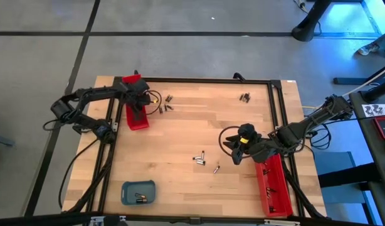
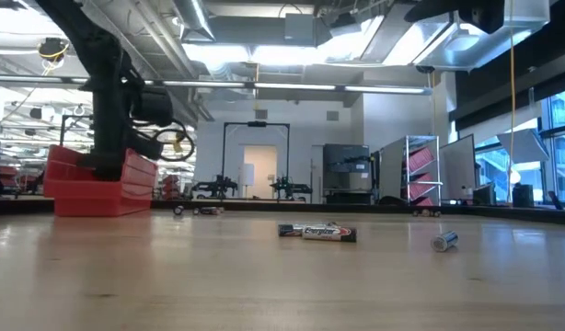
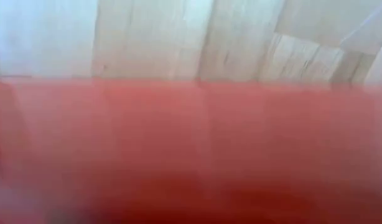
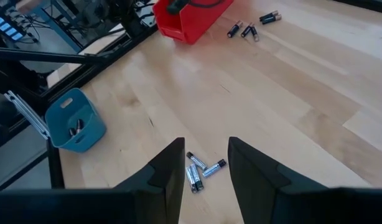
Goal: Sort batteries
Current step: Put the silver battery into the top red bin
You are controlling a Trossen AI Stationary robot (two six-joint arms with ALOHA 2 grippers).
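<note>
Small metallic cylindrical batteries point(image 4: 200, 170) are scattered on smooth pale wood below the right gripper point(image 4: 205, 163), jaws apart; the left gripper point(image 1: 137, 105), jaws together, is lowered into a glossy red plastic tray point(image 1: 138, 119).

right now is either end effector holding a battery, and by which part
Right end effector: open and empty above loose batteries. Left end effector: shut down in the red tray; any hold cannot be told.

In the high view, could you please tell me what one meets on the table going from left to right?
Left red tray with the left gripper over it → blue-grey tray → batteries near the left tray → batteries at mid-table → right gripper → batteries at the far edge → right red tray.
</note>
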